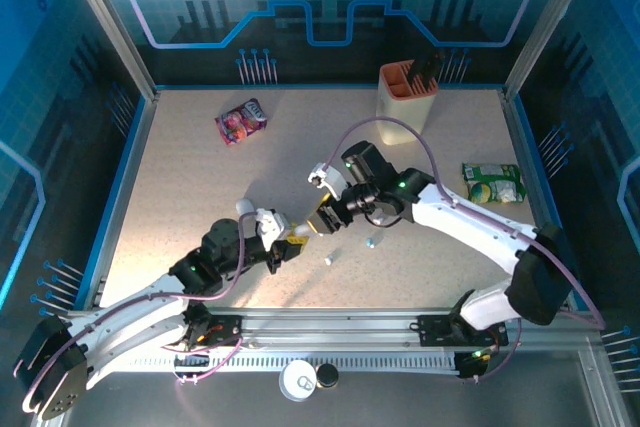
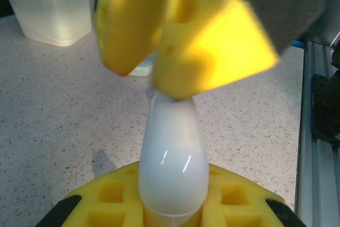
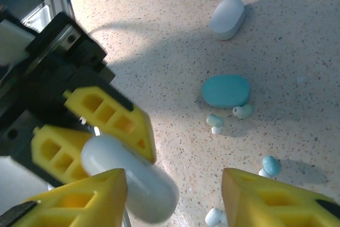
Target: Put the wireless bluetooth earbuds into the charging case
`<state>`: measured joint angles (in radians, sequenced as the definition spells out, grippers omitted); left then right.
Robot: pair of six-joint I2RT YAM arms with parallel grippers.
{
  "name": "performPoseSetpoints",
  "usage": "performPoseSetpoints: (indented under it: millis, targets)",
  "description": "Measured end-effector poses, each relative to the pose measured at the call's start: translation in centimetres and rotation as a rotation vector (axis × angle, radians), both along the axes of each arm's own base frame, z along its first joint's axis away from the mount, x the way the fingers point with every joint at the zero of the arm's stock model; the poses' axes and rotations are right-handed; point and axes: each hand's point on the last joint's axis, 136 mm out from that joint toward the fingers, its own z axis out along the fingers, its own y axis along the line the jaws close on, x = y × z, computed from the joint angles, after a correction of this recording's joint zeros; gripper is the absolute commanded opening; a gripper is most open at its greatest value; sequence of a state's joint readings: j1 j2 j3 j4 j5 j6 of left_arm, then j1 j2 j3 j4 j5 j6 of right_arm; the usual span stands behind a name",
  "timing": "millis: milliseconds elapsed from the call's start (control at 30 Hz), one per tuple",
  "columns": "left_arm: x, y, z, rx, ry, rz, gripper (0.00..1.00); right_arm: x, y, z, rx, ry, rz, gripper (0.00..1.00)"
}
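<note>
Earbuds [image 1: 328,260] lay at 4 o'clock from the case [image 3: 130,179]; left gripper [image 1: 283,239] clamped it, right gripper [image 3: 175,200] with fingers apart; lid probably needed opening.

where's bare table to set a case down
Free: the left side of the table between the snack packet and the left arm, and the far middle between packet and beige holder. Crowded: the centre, where left gripper and right gripper meet by loose earbuds.

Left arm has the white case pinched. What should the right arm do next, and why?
Probably shift the right gripper sideways to centre the white case, then close. Its jaws stand apart with the case against one finger; the left gripper pinches the other end; earbuds lie on the table.
</note>
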<state>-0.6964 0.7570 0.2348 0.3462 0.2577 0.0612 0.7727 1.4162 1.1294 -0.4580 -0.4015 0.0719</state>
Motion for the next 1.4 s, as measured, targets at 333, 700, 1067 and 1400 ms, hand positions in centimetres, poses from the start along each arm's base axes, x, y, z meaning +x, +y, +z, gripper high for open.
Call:
performPoseSetpoints:
  millis: [333, 700, 1067, 1400]
  targets:
    - [-2.2, -1.5, 0.9, -0.054, 0.074, -0.145, 0.04, -3.7, -3.7, 1.5, 0.066, -0.215, 0.159, 0.63]
    - [-3.6, -4.3, 3.7, -0.123, 0.148, -0.316, 0.06, -6.1, -3.1, 2.3, 0.141, -0.277, 0.333, 0.5]
    - [-3.7, -4.8, 3.6, -0.125, 0.153, -0.337, 0.39, -6.4, -3.0, 1.7, 0.149, -0.237, 0.358, 0.15]
    - [-0.4, -2.5, 3.0, -0.102, 0.011, -0.095, 0.99, 0.5, -5.0, -1.5, 0.157, -0.105, 0.001, 0.1]
